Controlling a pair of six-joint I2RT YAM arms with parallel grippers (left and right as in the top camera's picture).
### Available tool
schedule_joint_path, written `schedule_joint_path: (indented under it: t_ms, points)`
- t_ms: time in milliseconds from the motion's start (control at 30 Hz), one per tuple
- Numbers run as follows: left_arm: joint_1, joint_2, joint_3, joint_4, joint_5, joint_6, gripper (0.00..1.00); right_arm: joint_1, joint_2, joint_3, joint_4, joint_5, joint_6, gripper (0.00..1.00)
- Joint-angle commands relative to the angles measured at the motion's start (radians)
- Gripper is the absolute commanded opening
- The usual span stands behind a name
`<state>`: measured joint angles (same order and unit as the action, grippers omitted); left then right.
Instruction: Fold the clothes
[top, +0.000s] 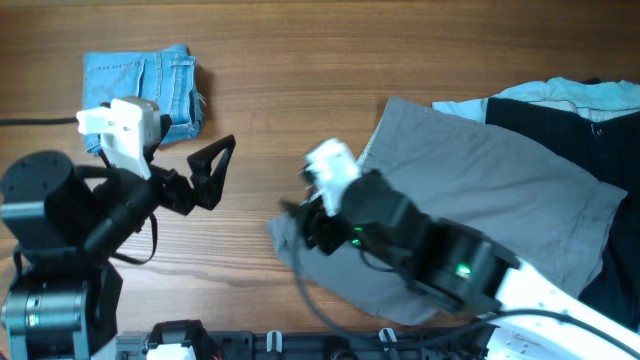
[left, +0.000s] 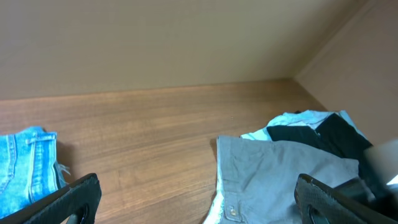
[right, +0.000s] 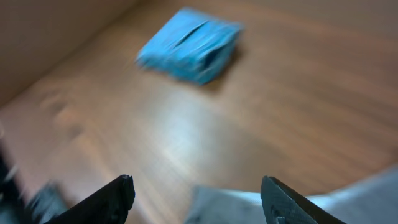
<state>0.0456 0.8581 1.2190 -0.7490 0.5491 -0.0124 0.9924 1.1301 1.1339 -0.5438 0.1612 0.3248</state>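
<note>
Shorts (top: 500, 180) lay unfolded on the tabletop (top: 300, 60), right of centre, edge against the black garment (top: 590, 150); my right jaws hung spread over their left corner, presumably to pinch it, left jaws spread and empty alongside.

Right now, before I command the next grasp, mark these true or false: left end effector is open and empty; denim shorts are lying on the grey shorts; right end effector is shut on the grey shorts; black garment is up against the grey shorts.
1. The left end effector is open and empty. True.
2. The denim shorts lie on the grey shorts. False: they sit folded at the far left, with bare table between the two.
3. The right end effector is shut on the grey shorts. False: its fingers are spread open at the shorts' left edge and grip nothing.
4. The black garment is up against the grey shorts. True: it borders them on the right.
</note>
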Motion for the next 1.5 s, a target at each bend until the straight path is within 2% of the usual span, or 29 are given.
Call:
schedule_joint_path:
  t_ms: [0, 200, 300, 333, 433, 500, 533, 667, 833, 1067, 1133, 1200, 1400, 1467]
  points:
    - [-0.019, 0.103, 0.014, 0.004, 0.015, 0.005, 1.0, -0.05, -0.14, 0.017, -0.038, 0.283, 0.145, 0.7]
    - [-0.233, 0.432, 0.015, 0.138, -0.034, 0.009, 1.0, -0.138, -0.309, 0.017, -0.147, 0.317, 0.333, 0.7]
    - [-0.283, 0.556, 0.014, 0.263, 0.002, 0.0, 1.0, -0.166, -0.336, 0.017, -0.239, 0.317, 0.341, 0.7]
    - [-0.308, 0.613, 0.014, 0.33, -0.001, 0.001, 1.0, -0.174, -0.336, 0.017, -0.28, 0.318, 0.339, 0.73]
    - [-0.362, 0.73, 0.014, 0.407, -0.031, 0.001, 1.0, -0.183, -0.336, 0.017, -0.29, 0.343, 0.333, 0.8]
    - [-0.402, 0.813, 0.014, 0.448, -0.051, 0.001, 1.0, -0.186, -0.339, 0.018, -0.275, 0.397, 0.333, 0.95]
    - [-0.427, 0.862, 0.014, 0.477, -0.053, 0.002, 1.0, -0.186, -0.339, 0.018, -0.272, 0.417, 0.332, 0.99]
    - [-0.517, 1.055, 0.015, 0.613, -0.093, 0.006, 1.0, -0.186, -0.338, 0.018, -0.272, 0.426, 0.333, 1.0]
    - [-0.598, 1.254, 0.015, 0.853, -0.113, 0.036, 0.98, -0.186, -0.338, 0.018, -0.272, 0.426, 0.333, 0.99]
    - [-0.664, 1.348, 0.014, 0.948, -0.151, 0.036, 0.88, -0.186, -0.337, 0.018, -0.278, 0.426, 0.333, 0.99]
    - [-0.671, 1.349, 0.014, 0.951, -0.174, 0.035, 0.81, -0.186, -0.338, 0.018, -0.278, 0.426, 0.333, 0.99]
    - [-0.676, 1.349, 0.014, 0.958, -0.172, 0.035, 0.59, -0.186, -0.338, 0.018, -0.28, 0.427, 0.333, 1.0]
    - [-0.707, 1.349, 0.014, 0.937, -0.154, 0.035, 0.34, -0.186, -0.338, 0.018, -0.28, 0.426, 0.333, 0.99]
    - [-0.713, 1.349, 0.014, 0.938, -0.154, 0.035, 0.21, -0.186, -0.338, 0.018, -0.28, 0.426, 0.333, 0.99]
